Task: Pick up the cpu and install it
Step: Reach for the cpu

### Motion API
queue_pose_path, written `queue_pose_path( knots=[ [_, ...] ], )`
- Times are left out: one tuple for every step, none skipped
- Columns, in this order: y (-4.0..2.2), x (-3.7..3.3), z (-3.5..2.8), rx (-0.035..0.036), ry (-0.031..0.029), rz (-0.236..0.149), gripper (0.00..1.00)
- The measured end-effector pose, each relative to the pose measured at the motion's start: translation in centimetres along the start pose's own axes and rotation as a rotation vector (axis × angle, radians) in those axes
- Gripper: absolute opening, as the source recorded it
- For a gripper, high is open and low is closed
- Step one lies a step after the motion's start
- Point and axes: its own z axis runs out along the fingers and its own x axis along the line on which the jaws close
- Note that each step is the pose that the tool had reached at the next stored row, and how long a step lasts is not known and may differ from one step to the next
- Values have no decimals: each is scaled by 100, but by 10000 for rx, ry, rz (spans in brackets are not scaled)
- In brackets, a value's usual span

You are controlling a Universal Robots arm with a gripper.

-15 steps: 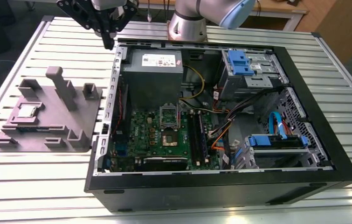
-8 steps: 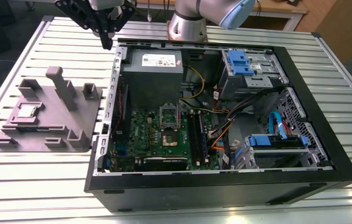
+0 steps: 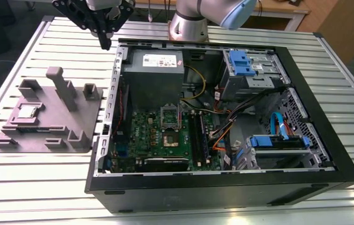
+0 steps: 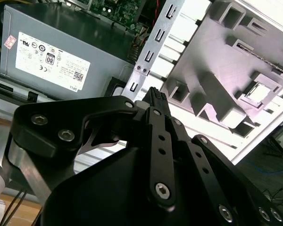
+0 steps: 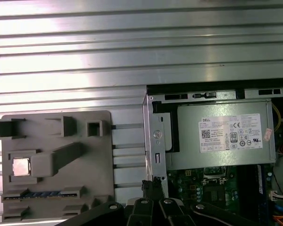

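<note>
Slatted metal table (image 3: pixel 39 187) carries everything. Open computer case (image 3: pixel 227 187) lies on its side and takes up most of the exterior view's right. Green motherboard (image 3: pixel 140 126) is exposed on the case floor, and grey power supply (image 3: pixel 154 77) sits at the far end. Grey moulded holder (image 3: pixel 79 122) lies flat on the table, just beside the case, on the exterior view's left. End effector (image 3: pixel 106 43) hangs above the far corner of the case, over the gap between holder and power supply. Its fingers look clenched together with nothing between them; both wrist views agree. Socket (image 3: pixel 171 138) near the middle of the motherboard appears uncovered, its frame tipped up. The cpu (image 3: pixel 26 111) lies flat in a square pocket of the holder, silver top up, well apart from the end effector and not yet picked up. Judgement: the step in hand is the approach to the cpu. To do it well:
- part the fingers before descending
- come straight down over the pocket, squared to the chip's edges
- take the thin rim on two opposite sides, lightly
- stay clear of the tall post (image 3: pixel 64 91) standing next to the pocket
- stay clear of the memory stick (image 5: pixel 42 194), seen in the first wrist view in the slot near the pocket

Hold the chip level, since a tilted grip would likely spoil seating in the socket.
</note>
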Motion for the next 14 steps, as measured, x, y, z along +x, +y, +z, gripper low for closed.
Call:
queue_pose_path(
  knots=[
    [0, 4, 1, -1, 0, 0, 10],
    [0, 7, 0, 0, 1, 0, 10],
    [-1, 11, 1, 0, 1, 0, 10],
    [-1, 17, 1, -1, 1, 0, 10],
    [-2, 22, 2, -1, 1, 0, 10],
    [-2, 28, 2, 0, 1, 0, 10],
    [-2, 31, 2, 1, 2, 0, 10],
    [-3, 36, 2, 0, 1, 0, 10],
    [-3, 39, 2, 0, 2, 0, 10],
    [-3, 41, 2, 1, 3, -1, 10],
    [-9, 110, 6, 0, 7, 0, 10],
    [-9, 112, 6, 1, 7, -1, 10],
    [-9, 116, 5, 1, 7, -1, 10],
    [-9, 119, 6, 0, 6, 0, 10]
  ],
)
